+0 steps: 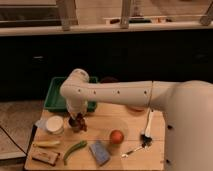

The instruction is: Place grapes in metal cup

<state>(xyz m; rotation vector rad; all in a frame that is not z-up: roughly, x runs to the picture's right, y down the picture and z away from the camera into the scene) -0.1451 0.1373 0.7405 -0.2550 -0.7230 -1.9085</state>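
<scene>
My gripper [77, 119] points down over the left part of the wooden table [125, 125], just in front of the green tray [56, 98]. A small dark red-purple bunch, the grapes [80, 122], sits right at the gripper's tip. A small dark cup-like shape [74, 128] stands directly under them; I cannot tell if it is the metal cup. Whether the grapes hang from the gripper or rest on that shape I cannot tell.
A white bowl [54, 125] stands left of the gripper. An orange-red fruit [116, 136], a blue sponge [100, 152], a green chili [74, 149], a yellow item [46, 144] and a snack bar [44, 157] lie in front. A white spoon [148, 122] lies right.
</scene>
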